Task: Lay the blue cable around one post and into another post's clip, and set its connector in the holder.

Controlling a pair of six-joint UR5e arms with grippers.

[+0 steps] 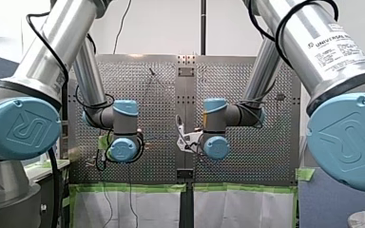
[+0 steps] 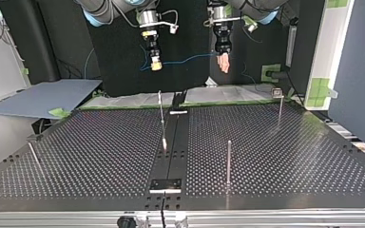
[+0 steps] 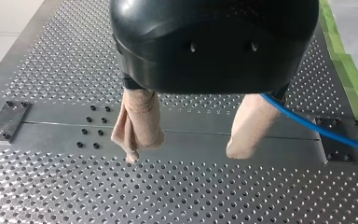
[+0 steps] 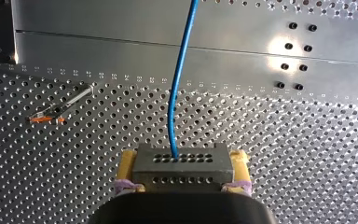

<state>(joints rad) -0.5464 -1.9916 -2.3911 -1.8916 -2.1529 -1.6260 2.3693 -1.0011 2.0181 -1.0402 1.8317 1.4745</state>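
Above the table's far edge in the top view, the blue cable [image 2: 185, 59] sags between my two grippers. My right gripper [image 4: 184, 159], with yellow pads, is shut on the grey perforated connector [image 4: 179, 170]; the cable [image 4: 179, 93] rises straight out of the connector. In the top view that gripper [image 2: 156, 64] hangs at the left. My left gripper [image 3: 186, 144] stands open with beige pads and nothing between them. The cable [image 3: 317, 128] passes just outside one of its fingers. In the top view it [image 2: 225, 64] hangs at the right.
Thin posts stand on the perforated table [image 2: 275, 156]: one in the middle [image 2: 161, 118], one nearer the camera [image 2: 228, 161], one with a clip on top [image 2: 279, 107] at the right, one at the left [image 2: 33, 152]. A small plate [image 2: 166, 184] sits on the centre strip.
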